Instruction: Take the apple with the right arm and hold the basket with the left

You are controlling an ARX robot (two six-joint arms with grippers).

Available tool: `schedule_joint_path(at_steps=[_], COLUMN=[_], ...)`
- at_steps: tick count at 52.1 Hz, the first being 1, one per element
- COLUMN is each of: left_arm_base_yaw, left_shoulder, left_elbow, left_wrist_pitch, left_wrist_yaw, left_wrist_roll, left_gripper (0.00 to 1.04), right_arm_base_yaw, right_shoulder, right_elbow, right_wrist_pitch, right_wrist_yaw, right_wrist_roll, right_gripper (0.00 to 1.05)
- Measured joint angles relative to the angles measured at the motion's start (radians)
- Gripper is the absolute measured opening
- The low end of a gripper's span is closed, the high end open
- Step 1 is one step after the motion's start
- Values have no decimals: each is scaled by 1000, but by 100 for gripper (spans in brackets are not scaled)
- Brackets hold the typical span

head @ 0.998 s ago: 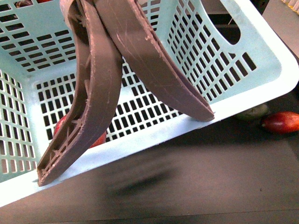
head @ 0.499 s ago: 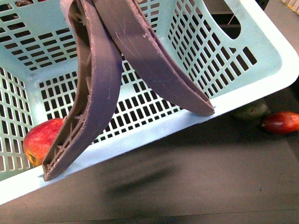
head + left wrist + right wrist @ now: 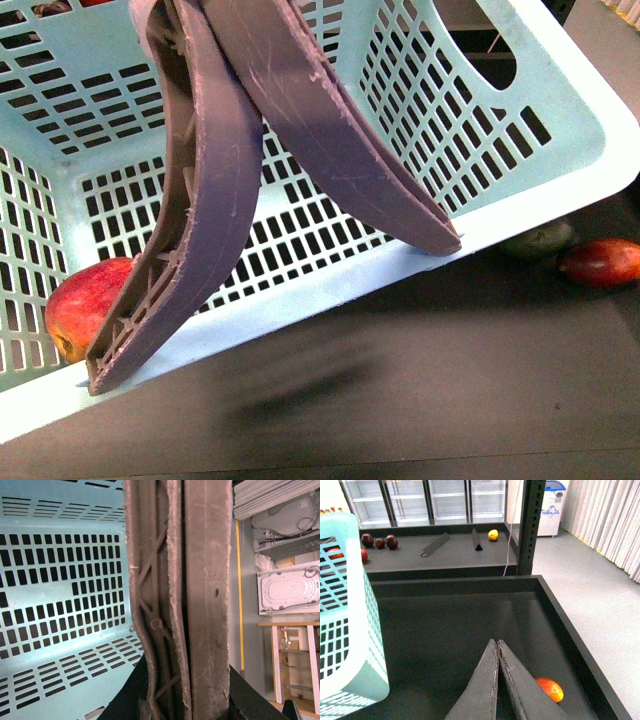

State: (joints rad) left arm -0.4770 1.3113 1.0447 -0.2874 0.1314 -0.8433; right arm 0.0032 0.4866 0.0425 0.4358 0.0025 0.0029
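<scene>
The pale turquoise basket (image 3: 520,215) hangs tilted close to the front camera, its two brown swing handles (image 3: 210,180) crossing in front. The red and yellow apple (image 3: 80,305) lies inside the basket at its low left corner, partly behind one handle. My left gripper (image 3: 182,682) is shut on both handles (image 3: 200,580), with a black finger on each side. My right gripper (image 3: 496,643) is shut and empty, hovering over the dark table to the right of the basket (image 3: 350,645). It does not show in the front view.
An oblong red fruit (image 3: 603,262) and a green avocado (image 3: 538,240) lie on the dark table right of the basket. An orange-red fruit (image 3: 550,689) sits beside my right fingers near the table's raised wall (image 3: 570,630). A black post (image 3: 529,525) and a fruit shelf (image 3: 435,555) stand behind.
The apple has rolled left inside the basket, out from behind the handle into the left corner. The basket has shifted slightly; the handles stay clamped.
</scene>
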Motion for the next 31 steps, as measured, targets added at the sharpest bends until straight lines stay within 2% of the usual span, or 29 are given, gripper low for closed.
schedule_joint_path(at_steps=[9,31], left_arm_base_yaw=[0,0], left_shoulder=[0,0], left_elbow=[0,0], left_wrist_pitch=[0,0], left_wrist_yaw=[0,0], left_wrist_roll=[0,1], left_gripper=[18,18], right_arm_base_yaw=[0,0], right_shoulder=[-43,-217], right_elbow=[-24,-24], right_wrist_pitch=[2,-166], right_wrist_yaw=[0,-1], right_wrist_roll=[0,0], right_gripper=[2,2])
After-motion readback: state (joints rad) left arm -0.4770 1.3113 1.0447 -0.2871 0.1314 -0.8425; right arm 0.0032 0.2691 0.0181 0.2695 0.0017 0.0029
